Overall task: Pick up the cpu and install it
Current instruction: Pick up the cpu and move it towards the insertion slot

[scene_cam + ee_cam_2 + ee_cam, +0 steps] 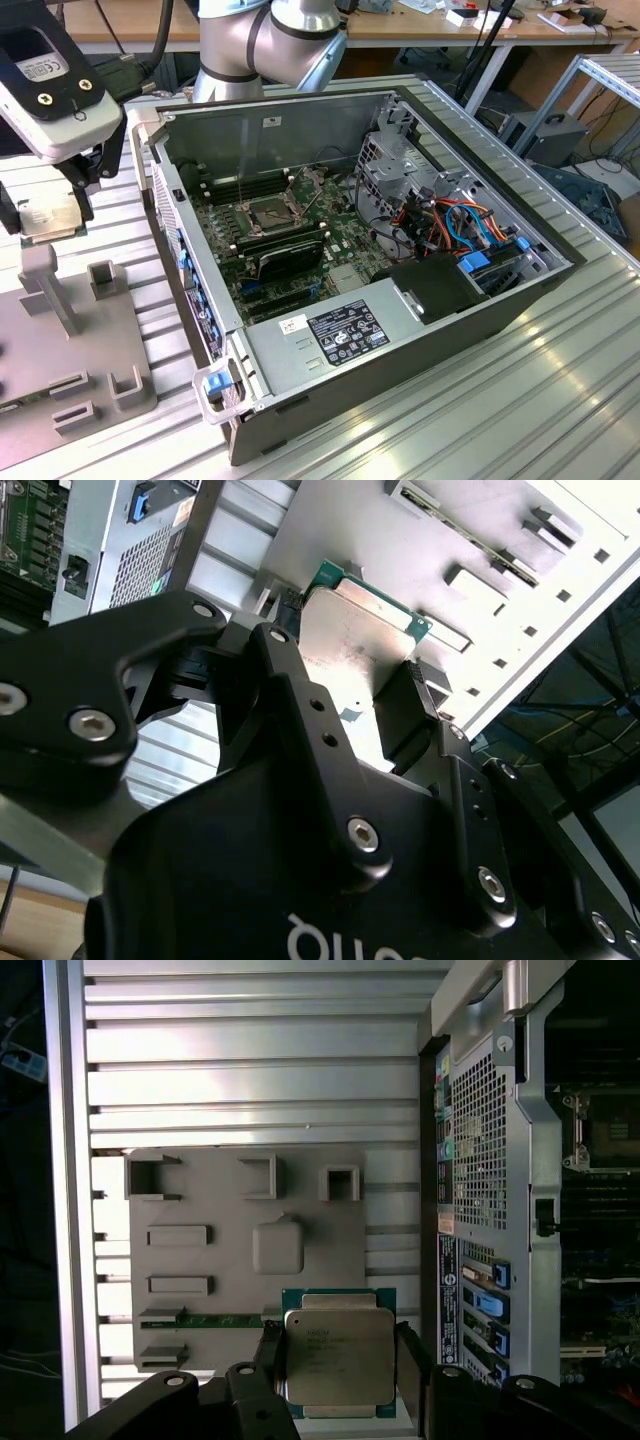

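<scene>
Hand (340,1362) closed on the cpu (336,1345), pinching two opposite edges; grey tray (200,1260) lies below it. I judge this thin edge grip could slip or tilt, dropping it.

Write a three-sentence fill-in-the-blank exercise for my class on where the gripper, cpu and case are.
1. The gripper is shut on the ____.
2. The cpu is ____ the case, not inside it.
3. In the exterior view, the gripper is toward that view's ____ of the case.

Missing words: cpu; outside; left.
</scene>
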You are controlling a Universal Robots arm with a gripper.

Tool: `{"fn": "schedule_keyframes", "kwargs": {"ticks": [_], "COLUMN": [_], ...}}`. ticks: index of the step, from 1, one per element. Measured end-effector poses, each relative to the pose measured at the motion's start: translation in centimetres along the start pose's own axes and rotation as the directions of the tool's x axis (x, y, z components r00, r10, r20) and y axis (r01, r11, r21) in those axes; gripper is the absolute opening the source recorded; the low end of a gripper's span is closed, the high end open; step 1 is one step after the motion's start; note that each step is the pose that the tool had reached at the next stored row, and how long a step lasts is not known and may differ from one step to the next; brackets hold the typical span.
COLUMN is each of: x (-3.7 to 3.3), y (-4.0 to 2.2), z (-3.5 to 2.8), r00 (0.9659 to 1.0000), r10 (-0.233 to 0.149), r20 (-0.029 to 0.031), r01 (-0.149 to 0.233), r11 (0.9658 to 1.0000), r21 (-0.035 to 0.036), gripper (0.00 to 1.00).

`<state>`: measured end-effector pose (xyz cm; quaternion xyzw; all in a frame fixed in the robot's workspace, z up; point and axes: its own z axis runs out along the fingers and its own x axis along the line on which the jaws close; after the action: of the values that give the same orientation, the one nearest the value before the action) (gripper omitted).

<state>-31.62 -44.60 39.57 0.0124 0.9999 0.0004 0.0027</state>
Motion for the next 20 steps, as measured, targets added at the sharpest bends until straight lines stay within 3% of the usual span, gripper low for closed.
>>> {"fn": "schedule_keyframes", "kwargs": {"ticks": [9, 20], "x": [-0.87, -0.94], "y": [0.02, 0.02], "z": [0.0, 0.0], "r00": [1.0, 1.0], "r10": [0.0, 0.0], "r20": [0.0, -0.0001], "r01": [0.0, 0.0], "r11": [1.0, 1.0], "r21": [0.0, 0.0], "gripper": [0.54, 0.54]}}
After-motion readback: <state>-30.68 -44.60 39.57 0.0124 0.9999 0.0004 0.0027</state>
